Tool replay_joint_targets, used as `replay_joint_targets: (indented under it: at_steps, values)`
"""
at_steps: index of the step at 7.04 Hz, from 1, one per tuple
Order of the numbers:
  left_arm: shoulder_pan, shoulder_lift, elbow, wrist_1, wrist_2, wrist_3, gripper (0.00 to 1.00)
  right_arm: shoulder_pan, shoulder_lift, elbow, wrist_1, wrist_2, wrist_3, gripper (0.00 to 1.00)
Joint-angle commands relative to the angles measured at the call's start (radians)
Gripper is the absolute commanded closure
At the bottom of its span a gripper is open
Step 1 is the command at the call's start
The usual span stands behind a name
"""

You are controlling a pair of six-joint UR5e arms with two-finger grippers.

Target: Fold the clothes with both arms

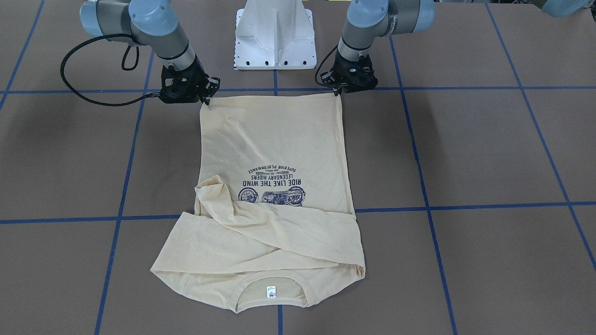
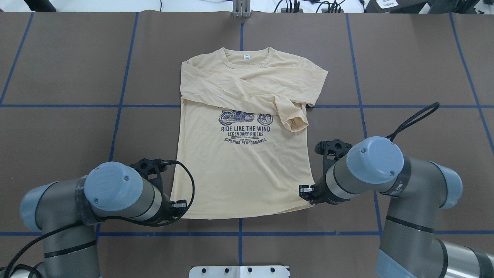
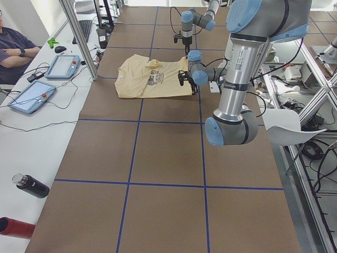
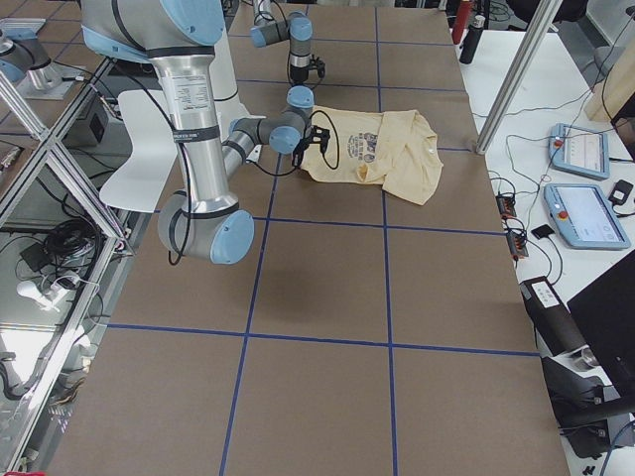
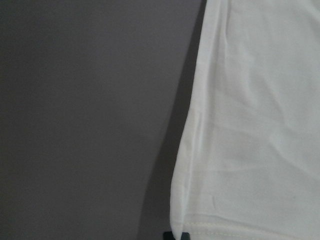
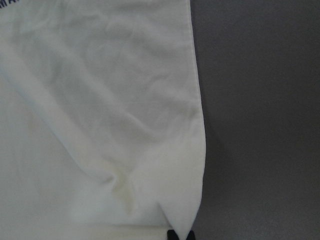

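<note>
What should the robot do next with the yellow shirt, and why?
The left gripper and right gripper each seem to pinch a bottom corner of the flat long-sleeved shirt, sleeves crossed over its chest. So probably lift both corners a little, together.

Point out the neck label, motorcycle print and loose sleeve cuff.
neck label [image 2: 246, 57]: overhead view, middle of the white tag.
motorcycle print [image 2: 241, 117]: overhead view, the bike's body between its wheels.
sleeve cuff [image 2: 295, 123]: overhead view, open end of the folded-over sleeve.
</note>
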Motion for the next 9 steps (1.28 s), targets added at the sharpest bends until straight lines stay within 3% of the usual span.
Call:
replay_joint_targets:
  at_steps: [1,2,4,6,7,9]
  values:
    - [0.000,0.036,-0.074,0.000,-0.020,0.003,1.00,0.004,-0.059,0.071,0.002,0.048,0.001,1.00]
    - [0.016,0.033,-0.092,0.000,-0.049,0.003,1.00,0.003,-0.088,0.105,0.002,0.066,0.004,1.00]
    - [0.068,0.033,-0.152,0.002,-0.109,0.002,1.00,0.003,-0.157,0.151,0.005,0.274,0.028,1.00]
    - [0.060,0.026,-0.198,0.009,-0.147,0.000,1.00,0.033,-0.130,0.145,0.013,0.284,0.016,1.00]
    - [0.002,0.020,-0.191,0.008,-0.143,0.011,1.00,0.152,-0.054,0.122,0.012,0.289,0.009,1.00]
    - [-0.185,-0.069,-0.078,0.008,-0.143,0.130,1.00,0.312,0.055,0.006,0.006,0.283,-0.122,1.00]
